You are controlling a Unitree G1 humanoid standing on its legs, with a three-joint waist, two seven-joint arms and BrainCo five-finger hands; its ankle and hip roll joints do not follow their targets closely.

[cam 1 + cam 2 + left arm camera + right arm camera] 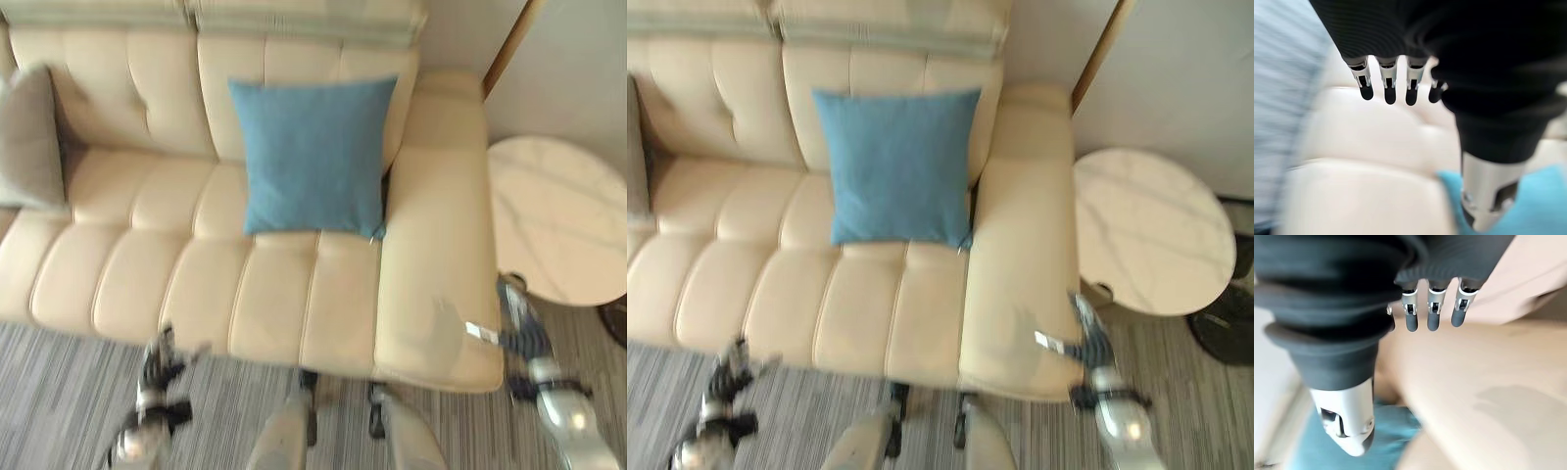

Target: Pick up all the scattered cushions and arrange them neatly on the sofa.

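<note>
**On the sofa: blue cushion up, both hands empty**

On the sofa's right-hand seat, you've got the blue cushion [313, 157] standing upright, leaning against the tufted backrest with its lower edge on the seat, just beside the wide right armrest [438, 235]. Over at the far left end of the cream sofa [176, 274], a grey cushion [29, 137] leans against the backrest too, well apart from the blue one, with bare seat between them.

Now your hands. The left hand [157, 367] hangs low in front of the sofa's front edge, over the striped carpet [59, 392], holding nothing. In its own wrist view the fingers [1389, 88] point out straight in a row, relaxed, with the cream upholstery and a corner of blue cushion past them. The right hand [1089, 343] sits at the front corner of the armrest, close by it; whether it touches, you can't tell. Its wrist view shows its fingers [1432, 316] straight as well, nothing between them and the thumb [1352, 423], the armrest and a patch of blue beyond.

Right of the sofa, just beside the armrest, stands a round marble-topped side table [1151, 230].
</note>
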